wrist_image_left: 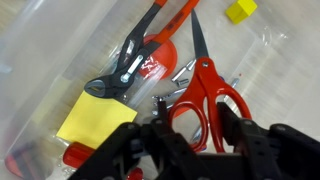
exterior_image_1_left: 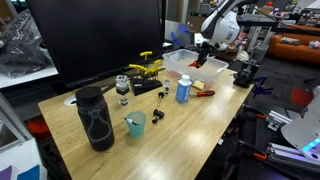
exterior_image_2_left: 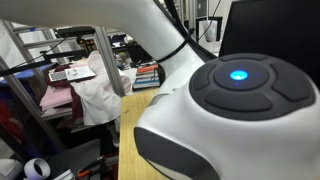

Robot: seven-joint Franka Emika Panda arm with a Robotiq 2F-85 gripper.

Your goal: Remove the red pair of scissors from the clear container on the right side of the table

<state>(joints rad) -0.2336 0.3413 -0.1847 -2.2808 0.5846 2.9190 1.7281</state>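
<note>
In the wrist view the red pair of scissors (wrist_image_left: 205,95) lies in the clear container (wrist_image_left: 40,60), blades pointing away from me. My gripper (wrist_image_left: 194,118) is shut on the scissors: its black fingers (wrist_image_left: 160,112) press against the red handle loops from both sides. In an exterior view the gripper (exterior_image_1_left: 203,46) reaches down into the clear container (exterior_image_1_left: 178,60) at the far right end of the table (exterior_image_1_left: 200,125). The scissors show there as a bit of red at the fingertips.
Red-handled pliers (wrist_image_left: 140,60), a yellow note pad (wrist_image_left: 92,115) and a small yellow block (wrist_image_left: 240,10) share the container. On the table stand a blue-labelled bottle (exterior_image_1_left: 183,90), a slim red-orange tool (exterior_image_1_left: 204,93), a black bottle (exterior_image_1_left: 95,118) and a teal cup (exterior_image_1_left: 135,124). The arm's housing (exterior_image_2_left: 230,110) blocks an exterior view.
</note>
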